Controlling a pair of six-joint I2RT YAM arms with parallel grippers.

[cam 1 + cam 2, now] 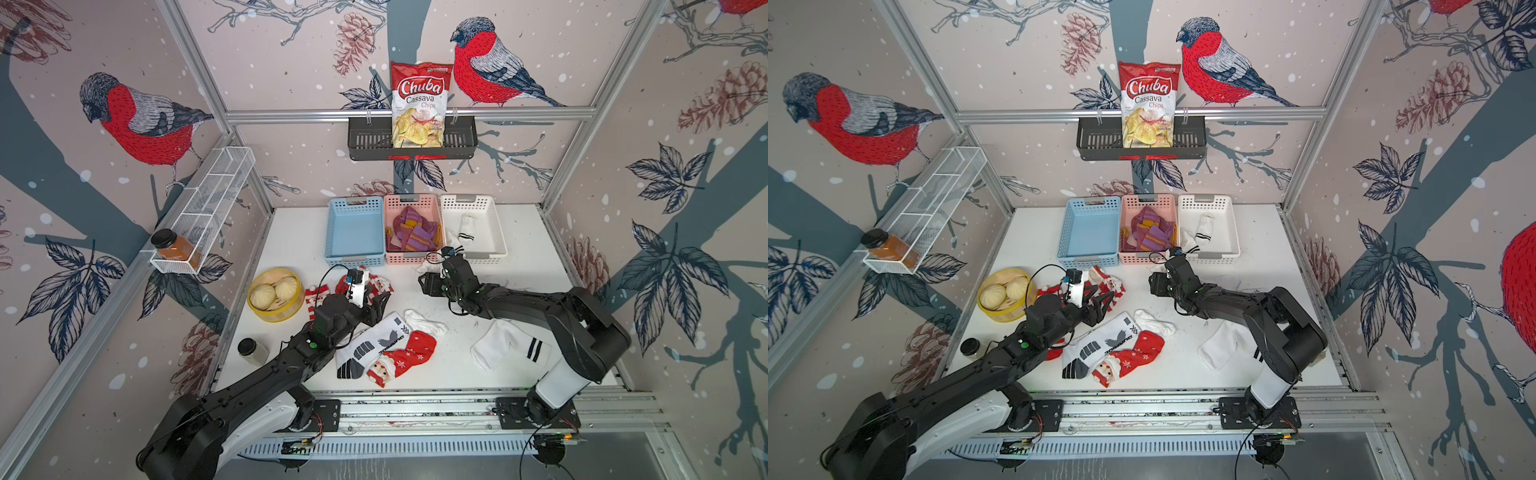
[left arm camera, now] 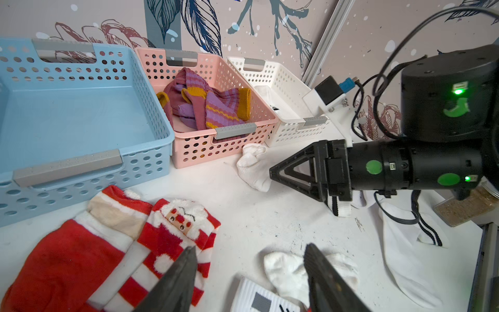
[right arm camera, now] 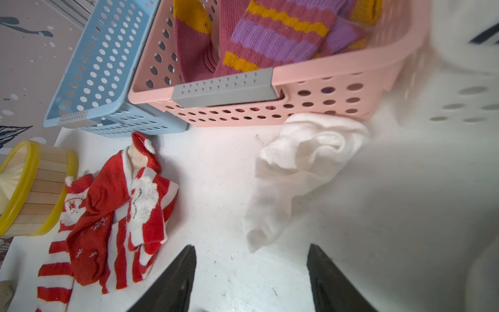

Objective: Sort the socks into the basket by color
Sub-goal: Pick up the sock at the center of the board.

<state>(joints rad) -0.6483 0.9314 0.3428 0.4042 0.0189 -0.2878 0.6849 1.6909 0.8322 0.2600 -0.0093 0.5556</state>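
Top views show a white desk (image 1: pixel 299 249) with three baskets touching side by side along its far edge: a blue basket (image 1: pixel 355 232), a pink basket (image 1: pixel 411 200) and a white basket (image 1: pixel 494 224). The row reads as one bin per colour. Maroon-purple socks (image 1: pixel 413 235) with mustard patches are piled in the pink basket. A white striped sock (image 1: pixel 466 228) lies in the white basket. The blue basket holds nothing, so it is probably meant for the red socks.

Red-and-white Santa socks (image 2: pixel 162 237) lie heaped on the desk just in front of the blue basket. The left claw (image 2: pixel 250 245) hovers low at the edge of that heap with its jaws spread and nothing between them. A small white sock (image 2: pixel 286 270) lies just beside it, so which one it is lined up for is unclear.

The right claw (image 3: pixel 252 246) is also open and empty. It points at a crumpled white sock (image 3: pixel 305 162) that rests on the desk against the pink basket's front wall, near the white basket's corner. That looks like the approach to a pick for the white basket.

Nearer the robot, unsorted, lie a white sports sock (image 1: pixel 365 349) with black marks, touching a red snowflake sock (image 1: pixel 409 357), and, well apart, a white two-stripe sock (image 1: pixel 498 349). A yellow-rimmed steamer (image 1: pixel 272 319) sits beside the Santa heap and takes no part.
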